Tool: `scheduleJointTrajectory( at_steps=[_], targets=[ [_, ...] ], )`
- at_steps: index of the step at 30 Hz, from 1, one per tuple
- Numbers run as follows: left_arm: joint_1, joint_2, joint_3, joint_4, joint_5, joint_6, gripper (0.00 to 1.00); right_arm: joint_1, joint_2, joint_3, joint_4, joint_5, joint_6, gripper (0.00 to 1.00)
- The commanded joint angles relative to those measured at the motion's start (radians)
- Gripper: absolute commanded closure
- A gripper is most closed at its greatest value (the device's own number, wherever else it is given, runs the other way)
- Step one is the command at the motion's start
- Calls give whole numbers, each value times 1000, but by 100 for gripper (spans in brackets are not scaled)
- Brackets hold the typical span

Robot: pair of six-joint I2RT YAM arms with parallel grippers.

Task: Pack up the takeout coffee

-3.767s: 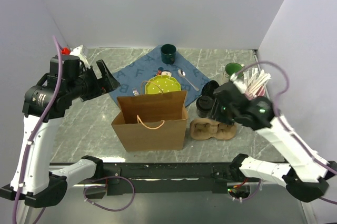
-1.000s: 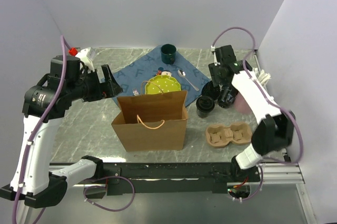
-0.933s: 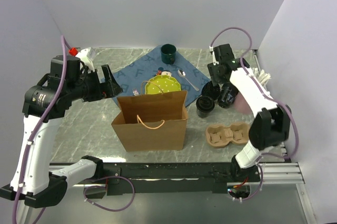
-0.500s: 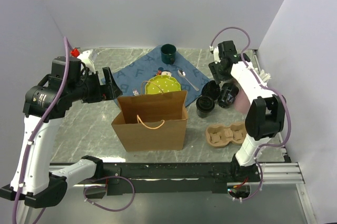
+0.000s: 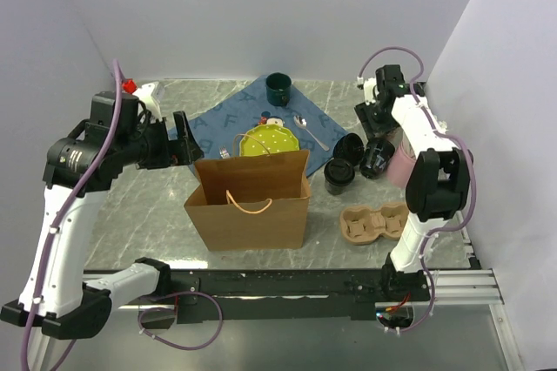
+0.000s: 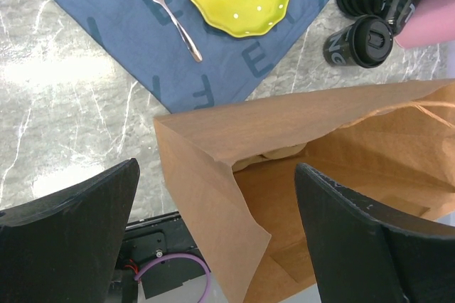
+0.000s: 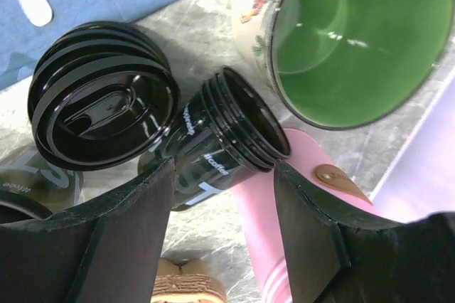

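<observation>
Three black takeout coffee cups cluster at the right of the table. One stands upright [image 5: 339,175] with its lid on [image 7: 103,114]. A second lies tipped behind it [image 5: 348,146]. The third [image 7: 213,153] lies tipped on its side against a pink bottle [image 7: 284,203], white lettering showing. My right gripper [image 7: 224,168] hovers open above this tipped cup [image 5: 376,158], a finger to either side, holding nothing. My left gripper [image 6: 217,168] is wide open over the left rim of the brown paper bag [image 6: 320,146], which stands open [image 5: 251,198].
A brown pulp cup carrier [image 5: 379,221] lies right of the bag. A green-lined floral mug [image 7: 348,40] sits by the cups. A blue cloth [image 5: 218,123] carries a yellow plate [image 5: 270,140], fork and spoon; a dark green mug [image 5: 278,88] stands behind.
My right arm has swung back toward the far right corner, its gripper now above the cups. The left gripper barely moved. The cups and the carrier have not moved in the last second.
</observation>
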Motion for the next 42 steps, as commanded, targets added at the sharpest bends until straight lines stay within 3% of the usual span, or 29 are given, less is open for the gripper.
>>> scheduleJointTrajectory(
  at_steps=[1, 12, 21, 26, 42],
  targets=[
    [-4, 17, 17, 18, 2, 10, 3, -8, 35, 60, -62, -45, -36, 35],
    [-4, 28, 16, 12, -9, 1, 3, -46, 83, 88, -68, -73, -53, 33],
    [-6, 34, 25, 3, -21, -8, 3, -86, 124, 141, -86, -134, -75, 27],
    [-4, 42, 26, 5, -14, -16, 3, -101, 187, 217, -160, -180, -78, 27],
    [-4, 67, 35, 3, -7, -34, 3, -130, 241, 243, -215, -329, -104, 28]
  ],
)
